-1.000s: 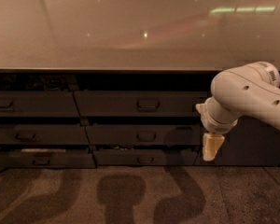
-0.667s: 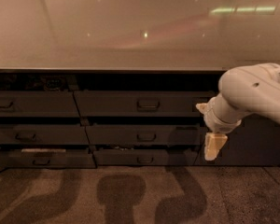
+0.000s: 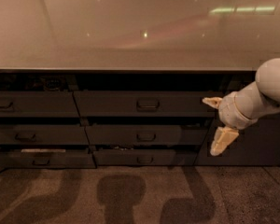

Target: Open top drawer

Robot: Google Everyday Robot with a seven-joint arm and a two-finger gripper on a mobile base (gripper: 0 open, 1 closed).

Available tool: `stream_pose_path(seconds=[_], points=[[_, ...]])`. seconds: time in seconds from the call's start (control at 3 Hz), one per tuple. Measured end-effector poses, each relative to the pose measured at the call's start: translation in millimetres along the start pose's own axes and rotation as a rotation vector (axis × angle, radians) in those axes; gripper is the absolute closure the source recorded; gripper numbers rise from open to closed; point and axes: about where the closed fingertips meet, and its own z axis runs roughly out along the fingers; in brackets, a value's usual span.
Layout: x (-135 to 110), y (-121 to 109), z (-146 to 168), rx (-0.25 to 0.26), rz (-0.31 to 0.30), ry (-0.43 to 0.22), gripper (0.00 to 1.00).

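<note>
item: top drawer point(image 3: 107, 104), centre column under the counter point(image 3: 130, 55), loop handle point(image 3: 148, 104) ungrasped.
gripper point(image 3: 218, 121): at the drawer's right end, well right of the handle, cream fingers spread, empty.
risk: sideways approach may miss the small loop, or hook the drawer below point(image 3: 116, 135).

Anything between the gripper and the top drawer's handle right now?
Nothing visible. The gripper hangs in front of the end of the top drawer at the picture's right, jaws spread. The handle sits at the centre of the front, with only bare drawer front between them.
</note>
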Motion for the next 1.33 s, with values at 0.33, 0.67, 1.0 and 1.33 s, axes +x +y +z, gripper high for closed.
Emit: stream_pose_path(seconds=[0.33, 0.67, 1.0, 1.33], points=[[-1, -1, 0, 0.002, -0.002, 0.0, 0.0], [1, 0, -2, 0.082, -0.027, -0.009, 0.0], [7, -14, -4, 0.16, -0.025, -0.005, 0.0], [7, -14, -4, 0.16, -0.025, -0.005, 0.0]])
